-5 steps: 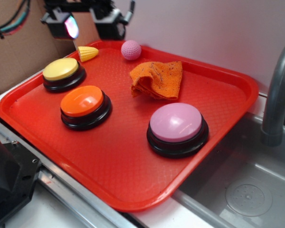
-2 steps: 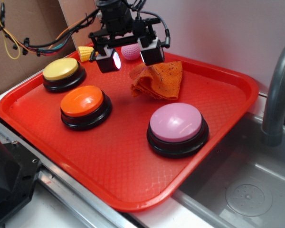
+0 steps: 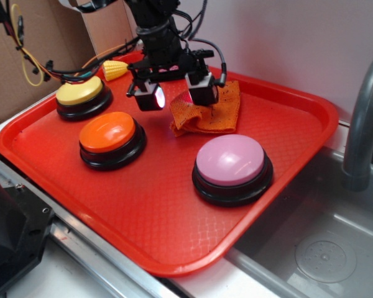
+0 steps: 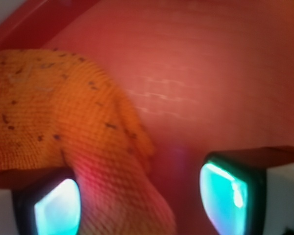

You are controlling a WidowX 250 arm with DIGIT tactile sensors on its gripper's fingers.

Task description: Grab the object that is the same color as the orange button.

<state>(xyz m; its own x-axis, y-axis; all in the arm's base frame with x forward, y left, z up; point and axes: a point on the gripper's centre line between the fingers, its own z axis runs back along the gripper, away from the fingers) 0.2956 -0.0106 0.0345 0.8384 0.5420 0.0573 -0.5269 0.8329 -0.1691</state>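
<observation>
- The orange woven rag [image 3: 208,112], speckled and frayed, is lying crumpled at the back of the glossy red plastic tray [image 3: 155,211].
- The claw [image 3: 176,97] is hanging with its glowing pads apart, one over the rag's left edge.
- The domed orange button [image 3: 108,132] is sitting to the left.
- Since a second ago, the claw has been dropping from the tray's rear toward the rag.

My arm reaches straight down, my gripper [image 3: 176,97] spread wide, glowing finger pads [image 4: 56,208] facing each other
</observation>
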